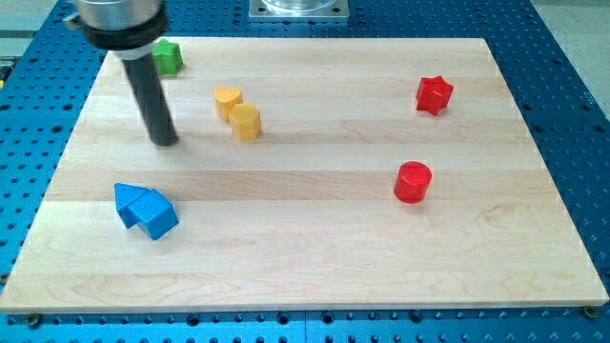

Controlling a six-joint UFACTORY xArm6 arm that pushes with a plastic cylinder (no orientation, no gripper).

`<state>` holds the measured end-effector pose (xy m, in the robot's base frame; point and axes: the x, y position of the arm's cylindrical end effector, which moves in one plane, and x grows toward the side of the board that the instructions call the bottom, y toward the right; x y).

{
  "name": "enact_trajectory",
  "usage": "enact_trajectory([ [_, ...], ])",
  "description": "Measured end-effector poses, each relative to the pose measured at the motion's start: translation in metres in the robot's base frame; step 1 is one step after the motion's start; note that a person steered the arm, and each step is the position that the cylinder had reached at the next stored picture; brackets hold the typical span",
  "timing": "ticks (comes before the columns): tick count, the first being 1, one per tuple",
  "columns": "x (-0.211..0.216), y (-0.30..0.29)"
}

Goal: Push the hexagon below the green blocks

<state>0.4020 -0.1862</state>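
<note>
Yellow hexagon (246,123) sits in the upper-left part of your wooden board (315,257), touching a yellow heart (227,100) that lies just up and to the view's left of it. The pair stands as one small cluster, upright and flat on the wood.

You see the rod coming down from the top-left corner of the view, its wide metal collar cut off by the frame. My tip (166,141) rests on the board to the view's left of the hexagon, near it but clearly apart, with bare wood between the two. The rod is a plain pusher with nothing to open or close, and it holds nothing; it touches no block at this moment.

One green block (169,57) shows at the board's top-left edge, partly hidden behind the rod, so you cannot make out its full shape. It lies up and to the view's left of the hexagon, and above the tip.

Toward the view's bottom left, two blue blocks (145,210) press together, well below the tip; their exact shapes are hard to read, though one looks wedge-like.

On the view's right, a red star (434,94) stands near the top edge, and a red cylinder (413,181) sits below it, the two well apart from each other and far from the yellow pair.

A blue perforated table (572,114) surrounds the board on all sides.
</note>
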Motion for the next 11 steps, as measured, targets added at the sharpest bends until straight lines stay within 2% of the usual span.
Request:
enact_trajectory([
  [2, 0.012, 0.120],
  [3, -0.013, 0.146],
  [4, -0.058, 0.129],
  [5, -0.084, 0.057],
  [6, -0.079, 0.040],
  [7, -0.068, 0.120],
  [8, -0.110, 0.167],
  [9, -0.128, 0.110],
  [10, -0.103, 0.009],
  [11, -0.102, 0.030],
])
